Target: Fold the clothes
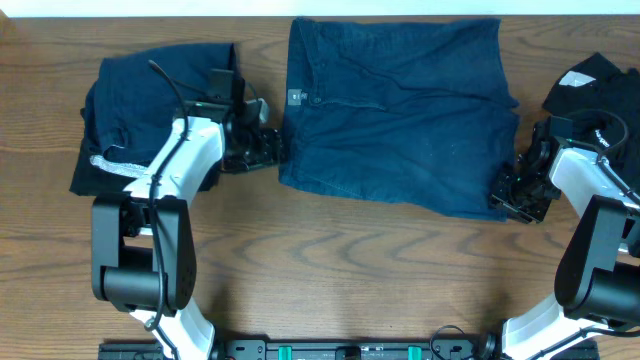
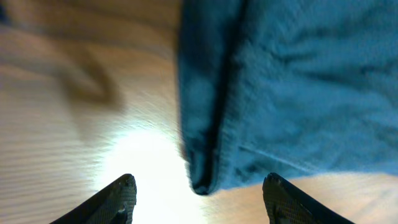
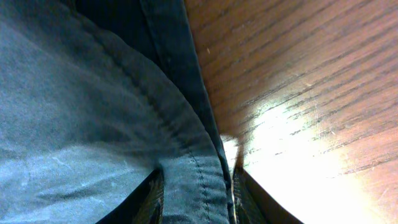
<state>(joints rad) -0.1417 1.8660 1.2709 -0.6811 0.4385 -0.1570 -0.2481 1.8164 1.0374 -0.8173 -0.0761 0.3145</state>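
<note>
The wide navy-blue shorts (image 1: 400, 110) lie flat at the table's back centre, with a small label on the waistband at their left edge. My left gripper (image 1: 275, 150) stands open at their lower left corner. In the left wrist view that corner (image 2: 205, 168) hangs just ahead of the gap between the spread fingers (image 2: 118, 199), touching neither. At the lower right corner my right gripper (image 1: 505, 195) is partly open around the shorts' stitched hem (image 3: 199, 180). More of the clothes are a navy pile (image 1: 150, 100) at the left and a black garment with white marks (image 1: 600, 85) at the right.
The brown wooden table (image 1: 340, 260) shows bare in front of the shorts. The navy pile lies under the left arm's forearm (image 1: 185, 160). The black garment lies just behind the right arm. A pale wall edge runs along the back.
</note>
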